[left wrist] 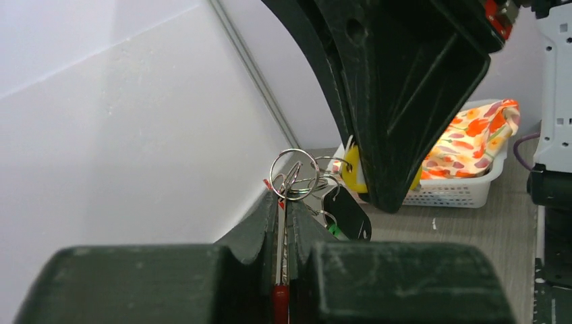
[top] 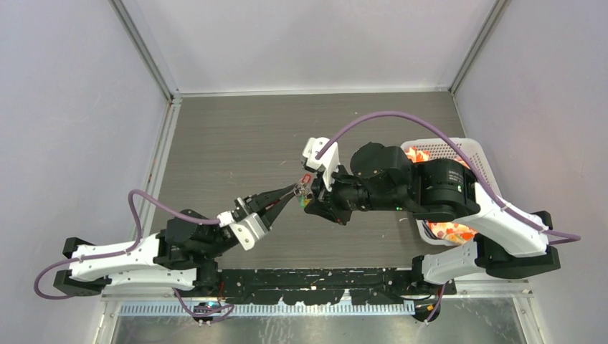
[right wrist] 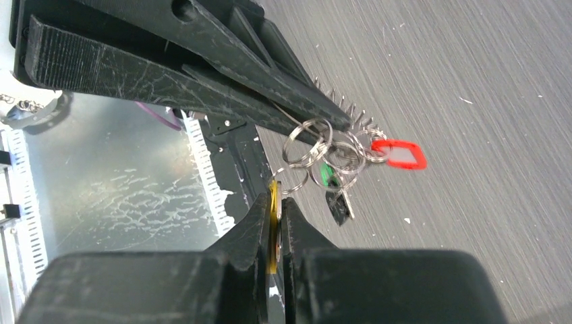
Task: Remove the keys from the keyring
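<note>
Right wrist view shows right tool (right wrist: 274, 187) pinching a yellow key (right wrist: 272, 229); left wrist shows left tool (left wrist: 283, 204) pinching a thin red and silver piece at the keyring (left wrist: 295, 150).

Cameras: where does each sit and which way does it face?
Top external: above, behind the bases, looking down on table, left gripper, right gripper, basket.
Left wrist: on its arm, looks along its own fingers, shut on a thin red and silver piece, towards the right gripper and basket.
Right wrist: on its arm, looks along its own fingers, shut on a yellow key tag, towards the left gripper.
Shared: both wrist views show the keyring.
</note>
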Tool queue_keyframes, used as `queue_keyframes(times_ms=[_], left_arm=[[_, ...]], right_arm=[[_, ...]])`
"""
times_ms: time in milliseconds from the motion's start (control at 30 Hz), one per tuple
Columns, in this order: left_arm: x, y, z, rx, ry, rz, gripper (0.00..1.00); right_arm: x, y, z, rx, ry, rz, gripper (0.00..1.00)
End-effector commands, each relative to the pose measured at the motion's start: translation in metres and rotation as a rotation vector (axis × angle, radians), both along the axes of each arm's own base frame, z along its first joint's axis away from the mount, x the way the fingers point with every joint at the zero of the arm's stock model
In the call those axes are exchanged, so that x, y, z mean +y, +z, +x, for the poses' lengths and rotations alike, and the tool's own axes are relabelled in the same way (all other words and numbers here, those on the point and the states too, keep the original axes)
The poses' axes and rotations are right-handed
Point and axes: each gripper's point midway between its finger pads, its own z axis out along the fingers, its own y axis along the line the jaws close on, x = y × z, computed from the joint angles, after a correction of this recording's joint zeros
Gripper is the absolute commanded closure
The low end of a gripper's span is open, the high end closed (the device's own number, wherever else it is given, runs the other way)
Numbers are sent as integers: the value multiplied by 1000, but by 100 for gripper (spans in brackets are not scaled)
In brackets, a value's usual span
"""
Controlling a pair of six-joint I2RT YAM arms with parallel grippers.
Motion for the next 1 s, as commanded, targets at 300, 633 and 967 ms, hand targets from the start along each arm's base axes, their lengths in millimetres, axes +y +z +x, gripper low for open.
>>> queue_keyframes(times_ms=[300, 633, 967], left_arm=[[12, 18, 16, 248, 54, -278, 100], [4, -11, 9, 208, 11, -230, 99], [-2, -25, 10, 216, 18, -187, 87]], right_arm=[[4, -4, 23, -53, -114, -11, 99], [-11, 17, 44, -153, -202, -26, 99], [-1, 9, 44, -168, -176, -39, 99]])
